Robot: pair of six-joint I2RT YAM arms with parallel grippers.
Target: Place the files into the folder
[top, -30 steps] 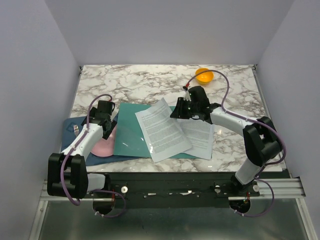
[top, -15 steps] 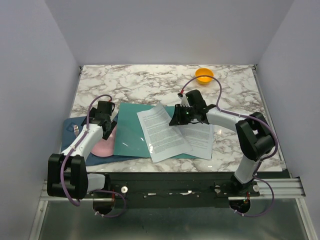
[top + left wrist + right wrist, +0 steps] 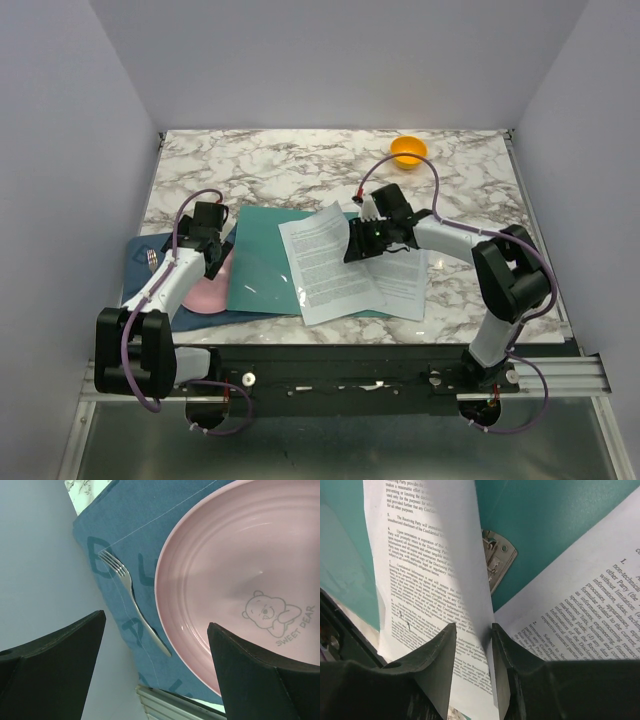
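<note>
Right wrist view: the right gripper (image 3: 472, 630) is partly open, its two fingers (image 3: 440, 660) on either side of the edge of a printed sheet (image 3: 435, 555) that curls up between them. Just behind that sheet a metal clip (image 3: 495, 557) sits on the teal folder (image 3: 545, 515). A second sheet (image 3: 590, 595) lies flat beside it on the right.

From the top camera, the right gripper (image 3: 358, 240) is over the right part of the open folder (image 3: 260, 260). The upper sheet (image 3: 325, 265) slants across the folder, its far corner lifted at the fingers and its near end past the folder's front edge. The second sheet (image 3: 400, 280) lies partly under it, over the folder's right edge and the marble table (image 3: 280, 165). An orange bowl (image 3: 409, 150) stands well apart at the far side.

The left gripper (image 3: 156, 621) hangs wide open and holds nothing — below it are a pink plate (image 3: 250, 555) and a fork (image 3: 132, 597), side by side on a blue placemat (image 3: 100, 525).
</note>
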